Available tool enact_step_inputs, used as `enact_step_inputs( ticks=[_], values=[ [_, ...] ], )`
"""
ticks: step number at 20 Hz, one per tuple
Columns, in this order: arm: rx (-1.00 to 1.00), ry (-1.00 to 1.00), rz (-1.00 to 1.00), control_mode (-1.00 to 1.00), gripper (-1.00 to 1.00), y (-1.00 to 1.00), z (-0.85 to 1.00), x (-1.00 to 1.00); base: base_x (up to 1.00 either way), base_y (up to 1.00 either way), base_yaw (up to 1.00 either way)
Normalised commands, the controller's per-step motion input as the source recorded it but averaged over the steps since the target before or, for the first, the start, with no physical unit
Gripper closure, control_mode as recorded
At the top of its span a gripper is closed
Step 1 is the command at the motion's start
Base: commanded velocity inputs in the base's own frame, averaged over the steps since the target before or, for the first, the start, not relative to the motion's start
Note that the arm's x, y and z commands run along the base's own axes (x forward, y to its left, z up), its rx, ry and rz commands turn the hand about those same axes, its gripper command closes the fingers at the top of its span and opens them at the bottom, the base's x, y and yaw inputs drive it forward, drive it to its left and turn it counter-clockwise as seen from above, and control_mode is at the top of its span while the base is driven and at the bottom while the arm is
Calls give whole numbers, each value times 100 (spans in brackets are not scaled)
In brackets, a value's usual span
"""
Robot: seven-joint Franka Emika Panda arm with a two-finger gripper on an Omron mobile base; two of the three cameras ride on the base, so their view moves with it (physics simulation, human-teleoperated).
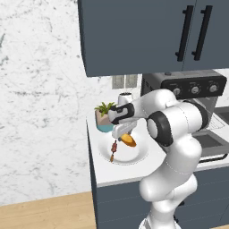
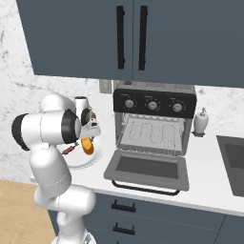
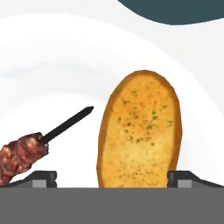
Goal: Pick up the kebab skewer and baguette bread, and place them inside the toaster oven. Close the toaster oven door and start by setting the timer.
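The hand point(image 3: 112, 178) hangs over a white plate point(image 3: 57, 65) with its 2 fingers point(image 3: 43, 178) spread wide, gripping nothing. In the hand view the bread point(image 3: 140, 131) lies lengthwise between the tips, its near end at 6 o'clock hidden under the hand, its far end toward 12. The skewer point(image 3: 26, 153) lies at 8 o'clock, meat by the left tip, its bare dark point aimed at 2 o'clock toward the bread, apart from it. In the left base view the hand point(image 1: 120, 131) sits just above the bread point(image 1: 129, 140) and skewer point(image 1: 113, 149) on the plate point(image 1: 134, 156), on the tabletop point(image 1: 116, 174). At 3 o'clock of the plate in the right base view stands the oven point(image 2: 155, 121), its door point(image 2: 147, 171) dropped flat open.
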Motion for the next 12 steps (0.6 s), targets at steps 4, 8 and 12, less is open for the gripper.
enact_step_inputs(
  ticks=[4, 8, 12],
  values=[
    [0, -8, 0, -100, -100, -5, 0, -4, 0, 0, 0],
    [0, -3, 0, -100, -100, -6, 0, -1, 0, 0, 0],
    [0, 0, 0, -100, -100, -2, -7, 0, 0, 0, 0]
  ],
)
